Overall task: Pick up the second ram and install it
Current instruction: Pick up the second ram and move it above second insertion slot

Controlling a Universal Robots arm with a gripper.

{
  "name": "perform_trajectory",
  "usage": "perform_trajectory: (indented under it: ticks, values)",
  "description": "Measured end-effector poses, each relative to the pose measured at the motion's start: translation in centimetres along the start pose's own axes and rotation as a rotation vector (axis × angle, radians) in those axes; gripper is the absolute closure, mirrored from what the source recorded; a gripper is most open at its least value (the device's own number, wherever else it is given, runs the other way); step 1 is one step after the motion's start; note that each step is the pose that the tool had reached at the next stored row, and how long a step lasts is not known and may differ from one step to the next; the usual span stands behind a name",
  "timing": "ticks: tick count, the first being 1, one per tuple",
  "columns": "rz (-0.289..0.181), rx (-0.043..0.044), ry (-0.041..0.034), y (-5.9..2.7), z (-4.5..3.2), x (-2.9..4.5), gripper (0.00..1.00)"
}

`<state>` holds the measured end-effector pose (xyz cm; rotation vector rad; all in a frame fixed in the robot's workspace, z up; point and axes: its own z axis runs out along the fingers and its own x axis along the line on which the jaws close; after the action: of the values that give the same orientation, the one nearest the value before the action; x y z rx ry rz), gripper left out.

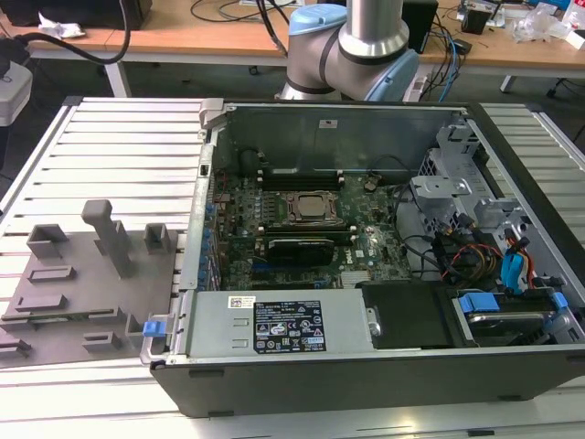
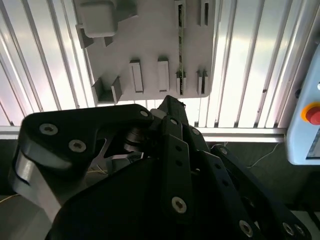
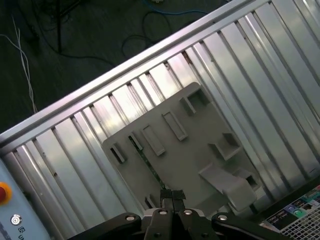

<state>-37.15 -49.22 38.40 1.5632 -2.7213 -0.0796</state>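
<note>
The second ram (image 2: 181, 50) is a thin green stick standing on edge in the slots of a grey holder plate (image 2: 150, 45); in the first wrist view the second ram (image 3: 147, 162) runs as a narrow line across that plate (image 3: 190, 150). My gripper (image 3: 172, 194) hangs well above the plate's near edge, roughly in line with the stick's end, and its fingertips are shut together with nothing between them. In the second wrist view the gripper (image 2: 171, 102) shows as a black linkage ending over the plate's edge. The holder plate (image 1: 82, 293) lies at the exterior view's left.
An open computer case (image 1: 366, 366) with its motherboard (image 1: 302, 229) and black memory slots (image 1: 302, 174) sits on the slatted aluminium table (image 1: 128, 155). A tall grey post (image 1: 110, 233) rises from the plate. A control box with a red button (image 2: 312, 115) stands off the table's edge.
</note>
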Motion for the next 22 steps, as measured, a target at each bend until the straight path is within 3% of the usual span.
perform_trajectory:
  ticks: [22]
  values:
    - [-0.236, -0.0055, 0.0107, 0.00, 0.00, 0.00, 0.89]
